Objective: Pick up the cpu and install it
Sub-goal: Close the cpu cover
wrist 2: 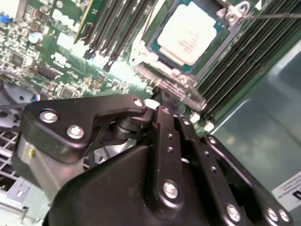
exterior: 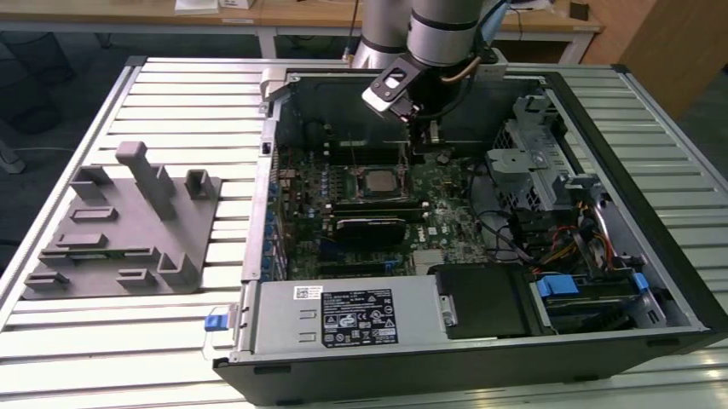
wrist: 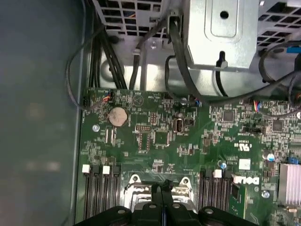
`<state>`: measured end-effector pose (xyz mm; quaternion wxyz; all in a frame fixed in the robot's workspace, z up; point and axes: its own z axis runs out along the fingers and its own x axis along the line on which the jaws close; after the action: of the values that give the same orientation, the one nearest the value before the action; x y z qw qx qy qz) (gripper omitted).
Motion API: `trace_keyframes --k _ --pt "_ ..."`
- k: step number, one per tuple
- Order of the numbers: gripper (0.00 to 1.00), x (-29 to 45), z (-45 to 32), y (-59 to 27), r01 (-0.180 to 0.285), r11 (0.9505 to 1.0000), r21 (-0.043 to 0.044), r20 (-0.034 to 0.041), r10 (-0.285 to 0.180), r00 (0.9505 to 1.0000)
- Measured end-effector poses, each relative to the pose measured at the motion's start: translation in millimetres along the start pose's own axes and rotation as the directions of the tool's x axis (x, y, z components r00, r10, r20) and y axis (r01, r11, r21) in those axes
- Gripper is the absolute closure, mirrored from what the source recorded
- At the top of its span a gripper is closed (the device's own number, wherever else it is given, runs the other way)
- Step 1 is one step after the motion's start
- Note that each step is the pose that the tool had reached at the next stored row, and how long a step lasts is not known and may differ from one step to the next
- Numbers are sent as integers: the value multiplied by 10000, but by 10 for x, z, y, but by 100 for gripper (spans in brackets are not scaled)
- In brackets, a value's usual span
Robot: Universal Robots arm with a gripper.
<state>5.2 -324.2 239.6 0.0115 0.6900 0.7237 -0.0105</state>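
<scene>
The cpu (wrist 2: 188, 33) is seen seated in the socket frame (wrist 2: 233, 14), which is flanked by memory slots (wrist 2: 117, 23). The hand (wrist 2: 162, 100) is held at the frame's edge with its fingers pressed together; nothing is seen between them. A grey fixture (exterior: 114, 226) is set on the bench (exterior: 182, 85), well apart from the computer case (exterior: 478, 375).

I am wearing smooth, silvery-grey cylinders along my arm (exterior: 442, 32), and a small black box (exterior: 390, 88) with a pale face is sitting at my wrist. My gripper (wrist 2: 160, 101) is showing matte black, angular linkage bars (wrist 2: 165, 141) studded with shiny round-head screws (wrist 2: 170, 189). A small yellow tag (wrist 2: 31, 153) is peeking from one black plate's edge.
</scene>
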Motion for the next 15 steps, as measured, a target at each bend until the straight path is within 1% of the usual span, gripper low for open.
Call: trace_keyframes --k 9,13,15 --pt "89 0 0 -3 1 10000 0 0 -1 10000" --pt "89 0 2 -28 1 10000 0 -1 -1 10000" --pt "89 0 3 -58 0 10000 0 0 0 10000"
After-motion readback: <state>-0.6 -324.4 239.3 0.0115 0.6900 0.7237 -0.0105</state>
